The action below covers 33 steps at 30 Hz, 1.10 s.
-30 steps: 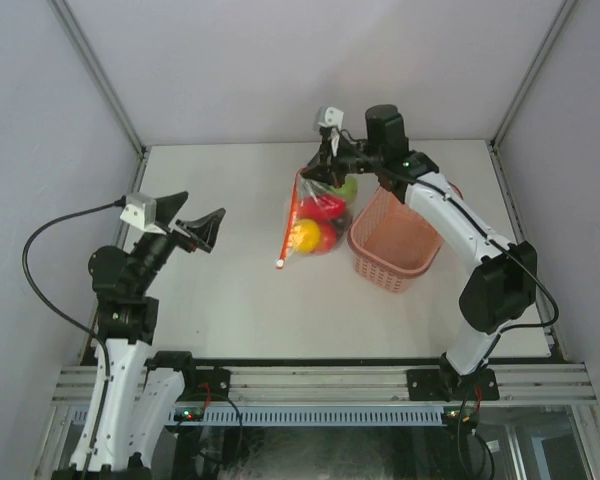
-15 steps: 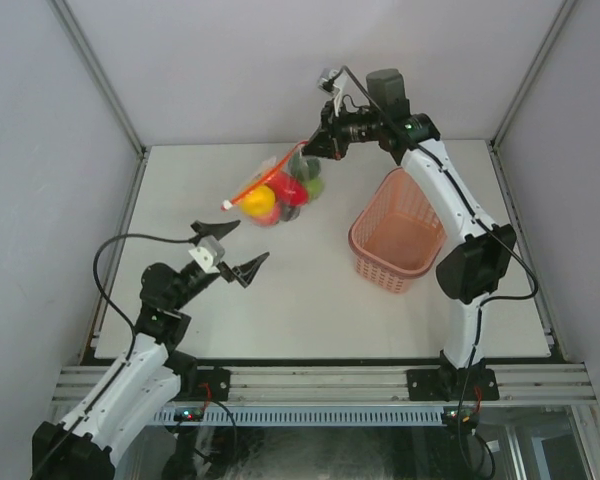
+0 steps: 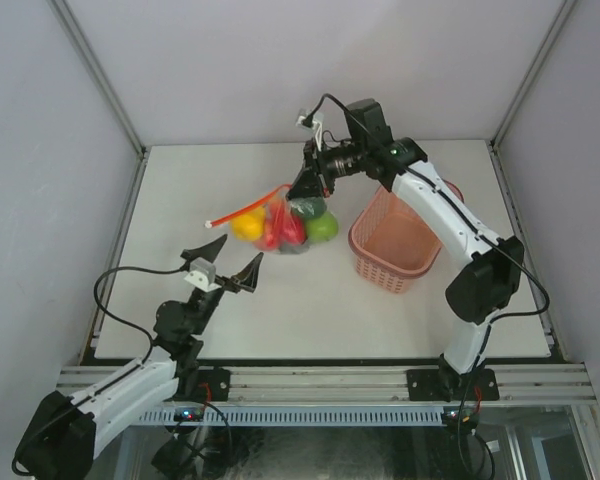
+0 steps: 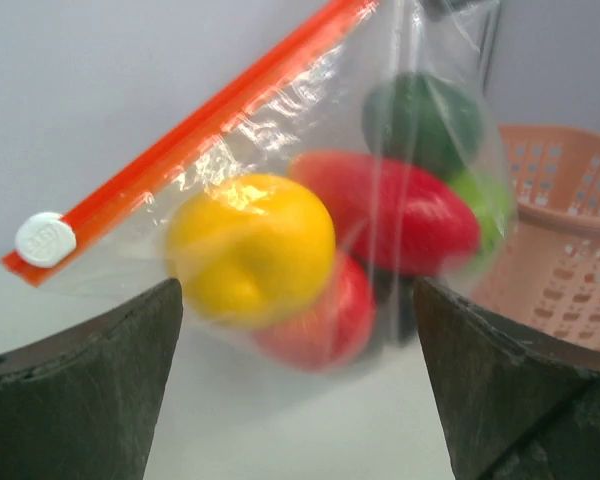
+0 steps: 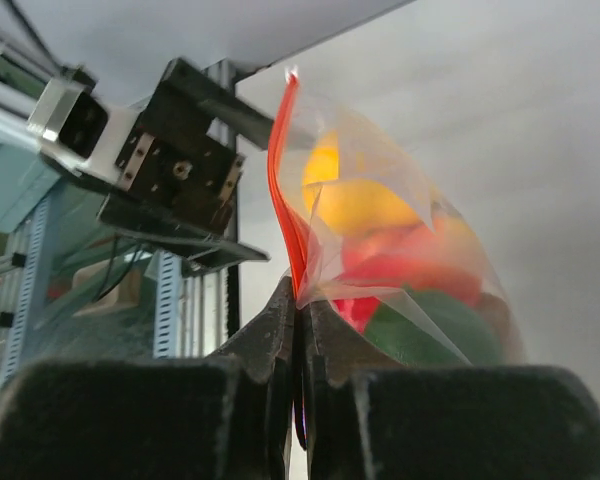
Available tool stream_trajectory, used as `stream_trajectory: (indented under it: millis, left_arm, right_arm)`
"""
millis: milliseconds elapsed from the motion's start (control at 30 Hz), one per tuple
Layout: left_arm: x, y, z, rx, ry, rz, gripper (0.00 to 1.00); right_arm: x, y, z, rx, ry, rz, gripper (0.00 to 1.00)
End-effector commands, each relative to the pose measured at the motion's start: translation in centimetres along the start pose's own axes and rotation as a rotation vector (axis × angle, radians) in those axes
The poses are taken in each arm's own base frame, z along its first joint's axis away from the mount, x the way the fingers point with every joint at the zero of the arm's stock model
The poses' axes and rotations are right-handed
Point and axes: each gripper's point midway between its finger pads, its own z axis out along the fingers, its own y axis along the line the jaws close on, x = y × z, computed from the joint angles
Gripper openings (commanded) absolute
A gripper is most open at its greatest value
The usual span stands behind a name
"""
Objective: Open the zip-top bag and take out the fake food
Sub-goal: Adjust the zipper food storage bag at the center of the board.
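Now, entry one: the right pincer [image 5: 298, 310]?
— Pressed flat together on the top corner of the bag [image 3: 280, 215], right at the orange zip strip [image 4: 190, 140]. A second back it held the bag hanging close against the pink basket [image 3: 385, 272]. It has since swung the bag out to the left. The bag now hangs just left of the basket and looks clear of the desk [image 3: 180, 180].

Entry two: the strip?
— It was drooping toward the near edge. Now it runs out leftward from the grip, with the white slider [image 4: 45, 240] at its free end.

Entry three: contents?
— The fake food is all inside: yellow piece [image 3: 246, 226], red piece [image 3: 280, 232], light green piece [image 3: 322, 228], dark green piece [image 3: 308, 207]. None lies on the desk.

Entry four: the left pincer [image 3: 228, 260]?
— Jaws wide apart, holding nothing. It has come in from the left side of the desk to just in front of the bag and faces it. Its own camera shows the bag framed between the fingers.

Remarks?
— I judge the bag is being offered for a two-handed opening. The slider end lies nearest the left pincer, so it is the likely thing to seize. I cannot tell whether the zip is sealed along its whole length. Removal has not begun.
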Motion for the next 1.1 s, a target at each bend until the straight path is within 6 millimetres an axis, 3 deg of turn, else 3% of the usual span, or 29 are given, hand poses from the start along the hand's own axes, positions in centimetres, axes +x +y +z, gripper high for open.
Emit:
stream_trajectory:
  millis: [0,167,300,467,700,1067]
  left_arm:
    - [-3.2,0.8,-1.1,-0.075,-0.182,-0.208,0.99]
    - [-2.7,-0.5,-2.4,-0.032,-0.164,-0.386,0.98]
    - [-2.4,-0.2,-3.0,-0.044,-0.164,-0.365,1.00]
    - [-1.1,1.1,-2.5,-0.121,-0.097,-0.348,1.00]
    - [-0.5,3.0,-1.9,-0.133,-0.076,-0.543,1.00]
    - [-2.8,-0.5,2.2,0.178,-0.052,-0.644,1.00]
  right_arm:
    - [-2.5,5.7,-1.6,-0.101,-0.104,-0.122,0.00]
    - [-1.8,7.9,-1.5,-0.174,-0.111,-0.109,0.00]
    - [-1.2,8.5,-1.4,-0.219,-0.107,-0.096,0.00]
    - [-1.7,9.3,-2.0,-0.248,-0.118,-0.110,0.00]
    - [-1.5,9.4,-2.8,-0.218,-0.124,-0.143,0.00]
    - [-0.6,10.2,-3.5,-0.236,-0.111,-0.179,0.00]
